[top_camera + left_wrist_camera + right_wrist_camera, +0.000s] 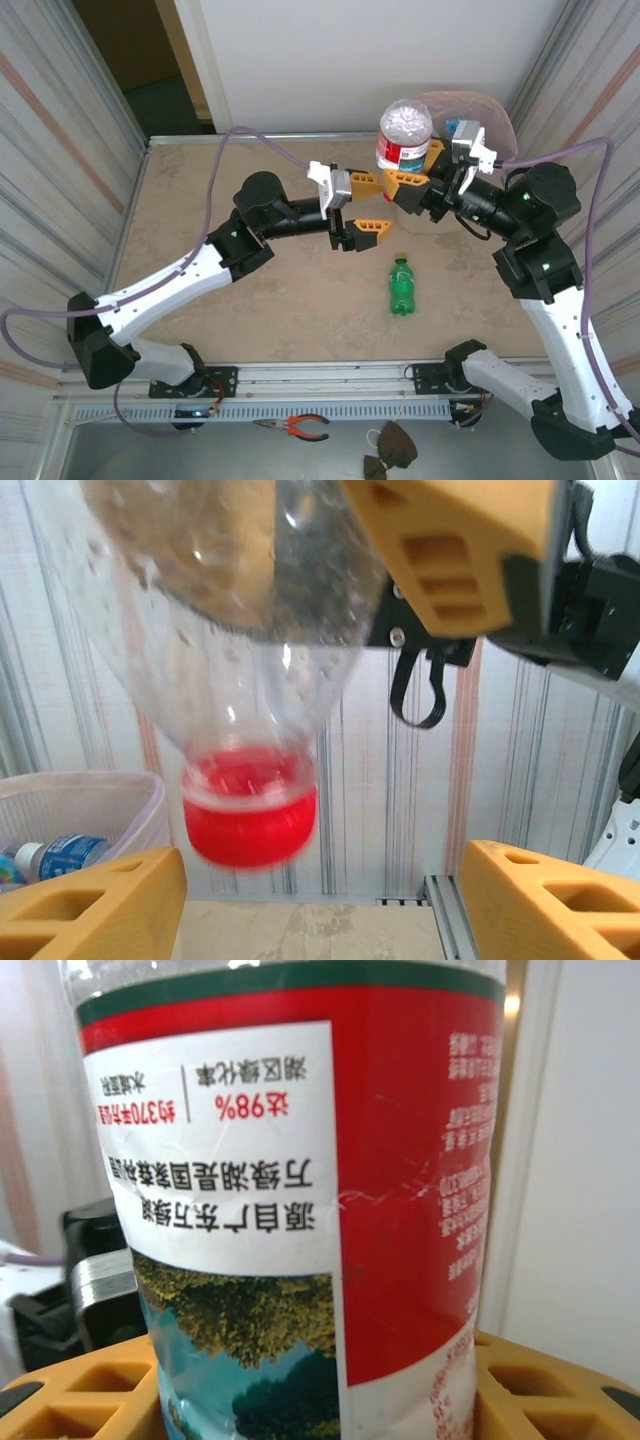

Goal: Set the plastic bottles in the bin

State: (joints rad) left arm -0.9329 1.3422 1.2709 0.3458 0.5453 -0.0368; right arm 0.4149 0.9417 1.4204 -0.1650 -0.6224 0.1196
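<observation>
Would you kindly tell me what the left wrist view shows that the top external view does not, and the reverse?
Left wrist view: the red cap of the clear bottle, pointing down, and a blue-labelled bottle lying inside the bin. Top external view: a green bottle lying on the table, and pliers beyond its near edge. Shared: the clear bottle held upside down in the air by the right gripper, and the bin.

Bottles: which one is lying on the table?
The green bottle, on its side on the table. The clear red-labelled bottle is held up, cap down; the blue-labelled bottle is in the bin.
</observation>
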